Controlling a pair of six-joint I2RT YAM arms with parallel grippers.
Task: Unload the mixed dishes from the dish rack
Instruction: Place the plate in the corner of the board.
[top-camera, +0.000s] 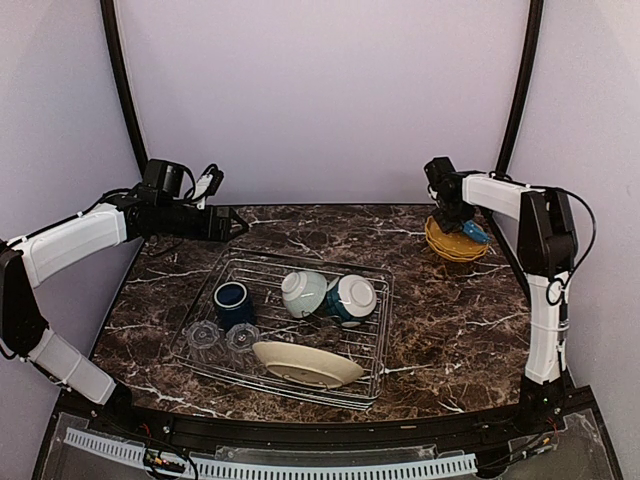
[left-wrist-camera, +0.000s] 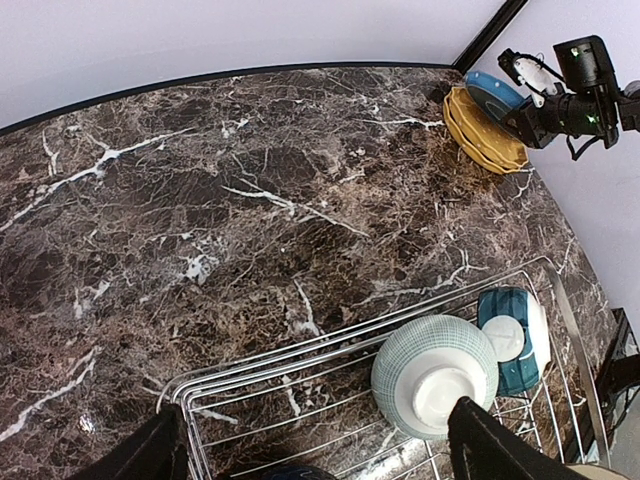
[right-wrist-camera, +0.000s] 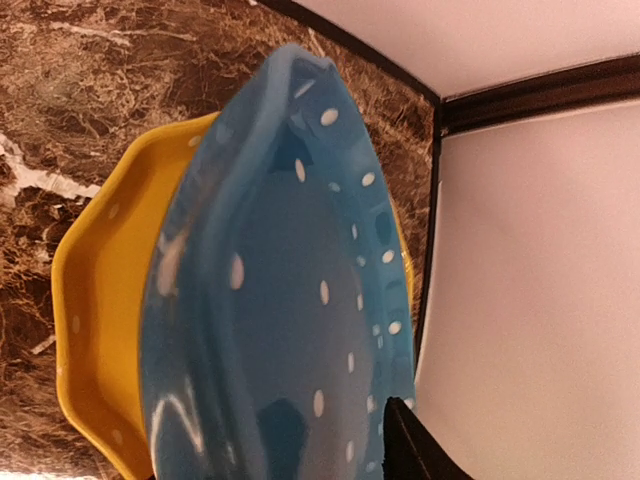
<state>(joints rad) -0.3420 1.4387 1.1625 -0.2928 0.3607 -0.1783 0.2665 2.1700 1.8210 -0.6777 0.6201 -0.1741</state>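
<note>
Jaws of the right gripper (top-camera: 452, 218) stood at a blue spotted plate (right-wrist-camera: 300, 300) tilted on the yellow plate (right-wrist-camera: 100, 300), far right of the dish rack (top-camera: 270, 272); clamped or loose, I could not tell. The left gripper (top-camera: 238, 224) hung open, empty, beyond the rack's left corner. Marble table (top-camera: 440, 310), lilac walls (top-camera: 320, 100). The rack held a mug (top-camera: 232, 300), two bowls (top-camera: 303, 292) (top-camera: 350, 298), two glasses (top-camera: 203, 333) (top-camera: 242, 338) and a cream plate (top-camera: 305, 365).

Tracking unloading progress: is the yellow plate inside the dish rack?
No, the yellow plate lies on the marble table at its far right corner, well apart from the dish rack.
</note>
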